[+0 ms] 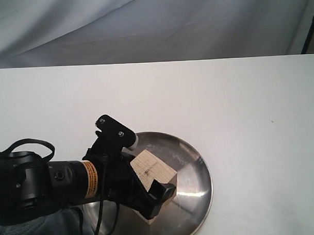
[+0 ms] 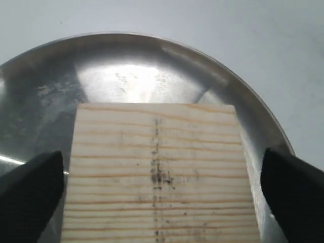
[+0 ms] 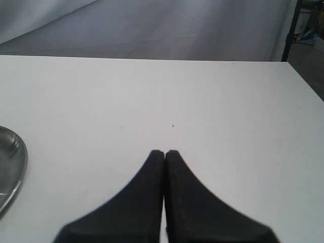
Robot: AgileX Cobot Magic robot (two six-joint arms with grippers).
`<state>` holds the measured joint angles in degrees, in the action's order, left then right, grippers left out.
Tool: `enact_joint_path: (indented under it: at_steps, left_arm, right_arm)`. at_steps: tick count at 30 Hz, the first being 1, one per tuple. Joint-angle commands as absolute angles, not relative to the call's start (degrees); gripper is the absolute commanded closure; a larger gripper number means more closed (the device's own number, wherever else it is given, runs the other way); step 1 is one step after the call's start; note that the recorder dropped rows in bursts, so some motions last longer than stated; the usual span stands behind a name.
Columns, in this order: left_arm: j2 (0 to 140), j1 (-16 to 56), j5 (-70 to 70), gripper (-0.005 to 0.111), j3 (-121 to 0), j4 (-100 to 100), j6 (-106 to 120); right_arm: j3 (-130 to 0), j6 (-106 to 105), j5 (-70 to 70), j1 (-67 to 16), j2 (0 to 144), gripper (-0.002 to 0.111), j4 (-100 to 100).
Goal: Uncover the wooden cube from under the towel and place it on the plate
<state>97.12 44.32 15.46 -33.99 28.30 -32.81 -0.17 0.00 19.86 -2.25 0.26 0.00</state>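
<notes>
On plate (image 1: 193, 183) toward near edge of desk (image 1: 239, 104): wooden cube (image 2: 157, 152), flat down. Left pincer (image 1: 147, 165) spread astride it, barely clear; right pincer (image 3: 164, 154) pressed together. Likely light, stiff, unslippery; grip opposite flat faces.

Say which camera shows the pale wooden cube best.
Left wrist view: the pale wooden cube fills it, grain and dark mark clear. Exterior view: partly hidden by the black arm, on the round steel plate. Right wrist view: no cube.

Open table (image 1: 249, 104) right of plate (image 1: 197, 173)
</notes>
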Motion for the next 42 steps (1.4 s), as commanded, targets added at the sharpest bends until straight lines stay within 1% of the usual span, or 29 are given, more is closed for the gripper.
enact_joint_path:
  at_steps: [1,10,13,19,24,33,35,38,39,42]
  left_arm:
    - [94.55,44.57,16.51,0.002,-34.29,31.04,-32.31]
    - [88.34,44.57,16.51,0.002,-34.29,32.89,-32.17]
    - [85.28,44.57,16.51,0.002,-34.29,36.03,-32.06]
    - [77.68,44.57,16.51,0.002,-34.29,35.98,-28.89]
    - [69.62,44.57,16.51,0.002,-34.29,30.34,-18.71]
    - [56.50,44.19,15.62,0.002,-34.29,10.82,3.83]
    - [54.38,42.34,15.62,0.002,-34.29,5.13,8.56]
    - [51.66,37.09,16.15,0.002,-34.29,-5.83,15.97]
    - [50.62,33.33,16.66,0.002,-34.29,-11.64,19.01]
    - [49.48,25.69,16.66,0.002,-34.29,-14.68,20.59]
  right_arm:
    - [0.00,0.00,19.71,-1.83,0.00,0.108,0.00]
    - [0.00,0.00,19.71,-1.83,0.00,0.108,0.00]
    - [0.00,0.00,19.71,-1.83,0.00,0.108,0.00]
    - [0.00,0.00,19.71,-1.83,0.00,0.108,0.00]
    - [0.00,0.00,19.71,-1.83,0.00,0.108,0.00]
    - [0.00,0.00,19.71,-1.83,0.00,0.108,0.00]
    - [0.00,0.00,19.71,-1.83,0.00,0.108,0.00]
    - [0.00,0.00,19.71,-1.83,0.00,0.108,0.00]
    - [0.00,0.00,19.71,-1.83,0.00,0.108,0.00]
    - [0.00,0.00,19.71,-1.83,0.00,0.108,0.00]
